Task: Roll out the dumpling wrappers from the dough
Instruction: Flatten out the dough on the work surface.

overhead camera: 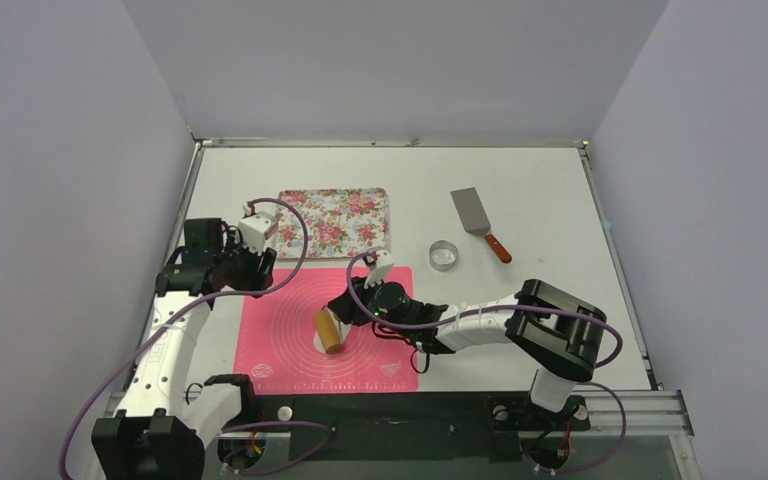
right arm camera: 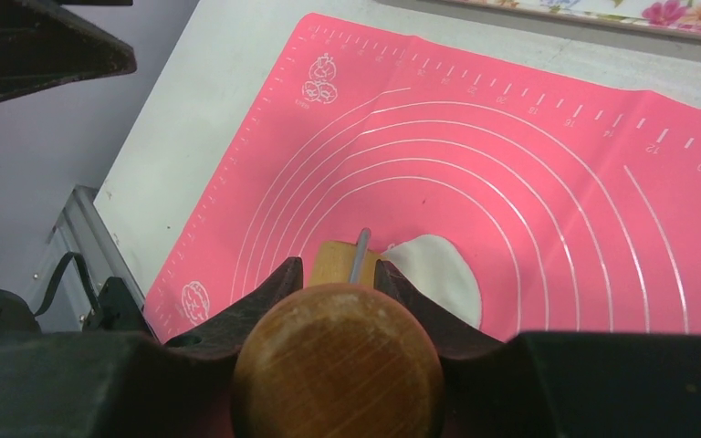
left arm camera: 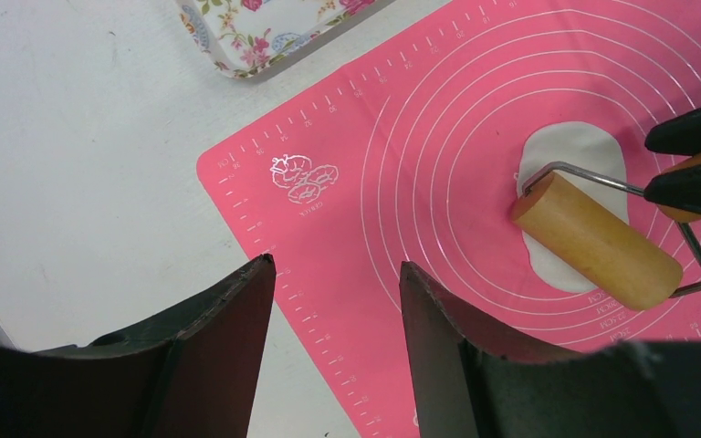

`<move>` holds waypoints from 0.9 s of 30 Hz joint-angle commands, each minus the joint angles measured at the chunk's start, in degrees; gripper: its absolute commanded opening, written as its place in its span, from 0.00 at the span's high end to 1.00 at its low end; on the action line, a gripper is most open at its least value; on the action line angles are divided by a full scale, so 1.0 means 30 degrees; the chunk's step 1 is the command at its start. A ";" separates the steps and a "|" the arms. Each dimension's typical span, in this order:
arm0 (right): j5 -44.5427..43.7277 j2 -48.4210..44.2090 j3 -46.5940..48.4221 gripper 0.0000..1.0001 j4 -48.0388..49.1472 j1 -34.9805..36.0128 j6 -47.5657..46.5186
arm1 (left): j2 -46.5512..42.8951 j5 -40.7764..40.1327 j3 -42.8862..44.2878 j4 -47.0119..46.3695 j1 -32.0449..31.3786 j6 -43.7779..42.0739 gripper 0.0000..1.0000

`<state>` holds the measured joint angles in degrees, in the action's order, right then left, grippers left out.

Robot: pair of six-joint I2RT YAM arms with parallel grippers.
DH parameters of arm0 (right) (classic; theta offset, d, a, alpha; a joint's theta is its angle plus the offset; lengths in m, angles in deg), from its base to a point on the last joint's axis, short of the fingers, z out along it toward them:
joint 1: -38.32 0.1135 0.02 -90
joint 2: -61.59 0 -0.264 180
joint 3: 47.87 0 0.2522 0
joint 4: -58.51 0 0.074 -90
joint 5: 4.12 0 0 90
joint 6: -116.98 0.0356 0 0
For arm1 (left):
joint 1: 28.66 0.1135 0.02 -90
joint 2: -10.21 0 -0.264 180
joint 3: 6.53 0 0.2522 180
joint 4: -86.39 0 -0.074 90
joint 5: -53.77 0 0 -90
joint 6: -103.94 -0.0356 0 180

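A flattened oval of white dough (left arm camera: 573, 155) lies on the pink silicone mat (overhead camera: 290, 365), partly under a wooden roller (left arm camera: 595, 240). My right gripper (right arm camera: 338, 269) is shut on the roller's brown wooden handle (right arm camera: 338, 365), and the roller (overhead camera: 328, 331) rests across the dough (right arm camera: 443, 274). No cut dumpling wrappers show. My left gripper (left arm camera: 336, 269) hangs open and empty over the mat's left edge (left arm camera: 237, 196), well apart from the dough. From above, the left gripper (overhead camera: 252, 262) sits above the mat's far-left corner.
A floral tray (overhead camera: 335, 220) lies behind the mat. Beyond the mat to the right are a small metal ring cutter (overhead camera: 444, 255) and a metal spatula (overhead camera: 478, 222) with a brown handle. Grey walls close in the table on three sides.
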<state>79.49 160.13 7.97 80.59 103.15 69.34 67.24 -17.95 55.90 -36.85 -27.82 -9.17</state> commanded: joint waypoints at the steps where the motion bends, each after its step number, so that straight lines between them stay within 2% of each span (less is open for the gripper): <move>1: 0.0487 0.0679 -0.1306 1.00 -0.4257 -0.1132 -0.0820 | -0.0050 0.0426 0.0562 -0.0692 -0.0068 -0.0037 0.49; 4: -0.1605 -0.0454 -0.1326 1.00 -0.6160 -0.0993 -0.2012 | 0.0011 0.0275 0.0530 -0.0692 -0.0035 -0.0177 0.49; 7: -0.2488 -0.1112 -0.1754 1.00 -0.7239 -0.0614 -0.3456 | 0.0122 0.0194 0.0524 -0.0788 -0.0055 -0.0164 0.49; 11: -0.2009 -0.1145 -0.1708 1.00 -0.6676 -0.0005 -0.4605 | 0.0194 0.0245 0.0597 -0.0832 -0.0026 -0.0112 0.49; 21: 0.1811 0.1734 0.0958 1.00 -0.5442 0.0766 -0.6203 | 0.0120 0.0019 0.0668 -0.0632 -0.0017 -0.0059 0.49; 24: 0.1952 0.1954 0.1323 1.00 -0.5720 0.0920 -0.6541 | 0.0082 -0.0050 0.0748 -0.0480 -0.0002 -0.0087 0.49; 27: 0.0633 0.1760 0.1283 1.00 -0.6509 0.0795 -0.6937 | 0.0082 -0.0095 0.0897 -0.0351 0.0004 -0.0088 0.49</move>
<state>82.96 162.39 14.29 76.54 105.25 54.33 67.83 -18.03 55.90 -36.85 -27.82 -9.19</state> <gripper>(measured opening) 0.283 0.508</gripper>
